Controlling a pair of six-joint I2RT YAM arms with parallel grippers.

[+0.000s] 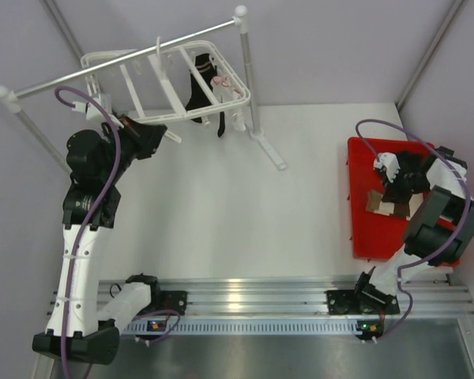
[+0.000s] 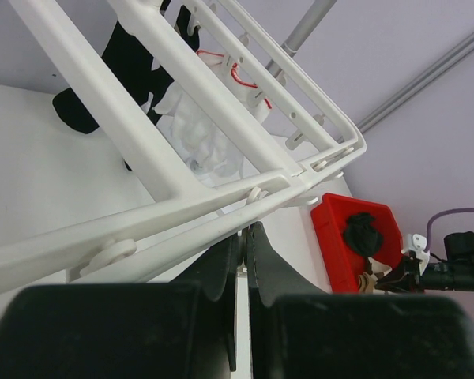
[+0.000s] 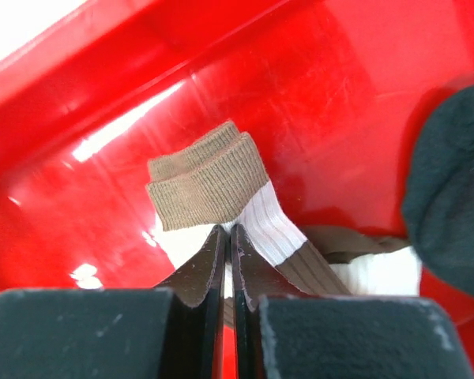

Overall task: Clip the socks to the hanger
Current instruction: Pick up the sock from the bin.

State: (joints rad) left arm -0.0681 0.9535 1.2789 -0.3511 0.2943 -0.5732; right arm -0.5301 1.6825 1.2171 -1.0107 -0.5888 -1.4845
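The right claw is pinched shut on the limp cream sock with a brown ribbed cuff, gripping the cream ribbing just below the cuff, low inside the shiny red plastic tray at the right of the white counter. That is a useful place to hold, since the cuff is probably the edge that must go into a clip. The sock lies folded, though, so the pinch may catch more than one layer. A slow, straight lift should let it unfold and hang free before it crosses the tray wall, without dragging the dark rounded fabric lump beside it. The striped black sock already hangs from the white plastic rectangular hanger with crossbars, across the counter at the far left. There the left claw is closed tight under the frame's near bar, though it is unclear whether it pinches anything. It should brace the frame firmly while the cream sock is carried cuff-first to the cluster of small white clips.
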